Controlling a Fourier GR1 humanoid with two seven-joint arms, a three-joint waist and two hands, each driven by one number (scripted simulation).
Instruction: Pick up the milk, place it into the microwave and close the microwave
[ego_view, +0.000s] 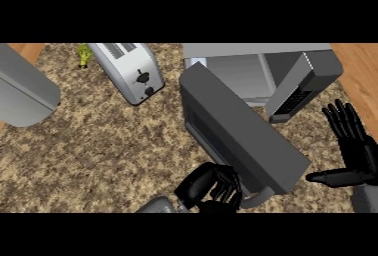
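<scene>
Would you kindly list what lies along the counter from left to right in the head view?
Grey rounded appliance → yellow-green item → toaster → left hand → open microwave door → microwave → right hand.

Speckled brown-and-tan stone counter (111, 150) surrounds a grey microwave (295, 75), its dark charcoal door (244, 135) swung open w/ a pale grey handle (255, 200) at the near end. Microwave interior (232, 75) reads light grey-blue. Left of microwave: silver toaster (129, 70) w/ black knobs and dark slots; beyond the toaster, a yellow-green item (83, 54). Far left of microwave, plain grey rounded object (22, 95). Warm orange wood (362, 70) to microwave's right. Both hands, left (210, 187) & right (354, 150), glossy black.
</scene>
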